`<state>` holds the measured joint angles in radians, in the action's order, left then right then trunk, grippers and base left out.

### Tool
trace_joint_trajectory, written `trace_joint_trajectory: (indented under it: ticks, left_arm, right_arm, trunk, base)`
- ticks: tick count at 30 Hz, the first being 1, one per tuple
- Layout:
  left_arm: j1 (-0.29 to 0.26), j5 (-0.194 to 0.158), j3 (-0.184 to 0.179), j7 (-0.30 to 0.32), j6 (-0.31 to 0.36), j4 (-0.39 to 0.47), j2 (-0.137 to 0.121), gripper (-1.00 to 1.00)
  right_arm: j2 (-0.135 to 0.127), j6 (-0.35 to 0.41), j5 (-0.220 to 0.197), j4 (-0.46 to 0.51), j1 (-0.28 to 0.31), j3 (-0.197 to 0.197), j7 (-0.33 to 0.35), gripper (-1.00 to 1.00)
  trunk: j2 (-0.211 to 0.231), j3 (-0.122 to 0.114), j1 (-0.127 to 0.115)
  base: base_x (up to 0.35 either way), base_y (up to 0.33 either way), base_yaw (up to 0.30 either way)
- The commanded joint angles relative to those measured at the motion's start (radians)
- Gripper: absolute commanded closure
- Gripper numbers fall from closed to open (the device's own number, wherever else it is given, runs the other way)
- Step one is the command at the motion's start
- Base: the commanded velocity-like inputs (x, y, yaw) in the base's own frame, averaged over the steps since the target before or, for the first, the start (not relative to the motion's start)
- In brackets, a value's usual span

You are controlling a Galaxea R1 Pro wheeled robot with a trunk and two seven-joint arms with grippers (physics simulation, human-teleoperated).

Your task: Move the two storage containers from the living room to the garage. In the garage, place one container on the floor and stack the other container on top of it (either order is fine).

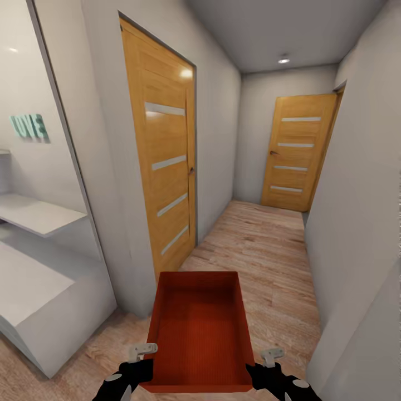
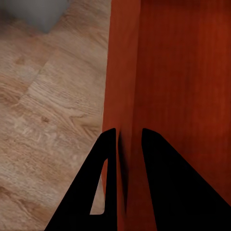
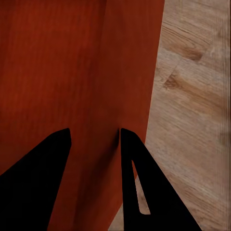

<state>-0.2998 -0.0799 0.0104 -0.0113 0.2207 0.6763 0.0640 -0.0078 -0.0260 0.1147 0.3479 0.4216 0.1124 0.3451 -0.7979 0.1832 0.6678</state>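
Observation:
One orange-red storage container (image 1: 197, 328) is held in the air low in front of me, open side up and empty, over light wood plank flooring. My left gripper (image 1: 142, 362) pinches its left wall and my right gripper (image 1: 262, 365) pinches its right wall. In the left wrist view the left gripper (image 2: 127, 132) straddles the thin red wall of the container (image 2: 183, 72), one finger on each side. The right wrist view has the right gripper (image 3: 95, 132) clamped the same way on the container (image 3: 72, 57).
I am in a narrow corridor with plank flooring (image 1: 262, 250). An orange-brown door (image 1: 164, 167) stands in the left wall, and another door (image 1: 298, 150) stands open at the far end. A white shelf unit (image 1: 39, 289) juts out at left; a pale wall (image 1: 356, 195) runs close at right.

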Motion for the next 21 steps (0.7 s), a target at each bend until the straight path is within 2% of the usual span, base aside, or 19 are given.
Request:
trace_joint_trajectory:
  ticks: [1,8,21]
  left_arm:
    - [-0.001,0.003,0.006,-0.006,0.006,0.004,0.008,1.0]
    - [-0.001,0.002,0.006,-0.006,0.006,0.005,0.007,1.0]
    - [-0.001,0.002,0.006,-0.006,0.006,0.005,0.007,1.0]
  right_arm:
    - [0.012,-0.002,0.017,-0.003,0.0,-0.002,0.009,1.0]
    - [0.012,-0.002,0.017,-0.003,0.0,-0.002,0.01,1.0]
    - [0.012,-0.002,0.017,-0.003,0.0,-0.002,0.012,1.0]
  trunk:
    - [-0.001,0.002,0.001]
    - [-0.001,0.002,0.001]
    - [-0.001,0.002,0.001]
  base:
    - [0.325,0.0,-0.282]
    - [0.325,0.019,-0.282]
    - [0.325,0.091,-0.272]
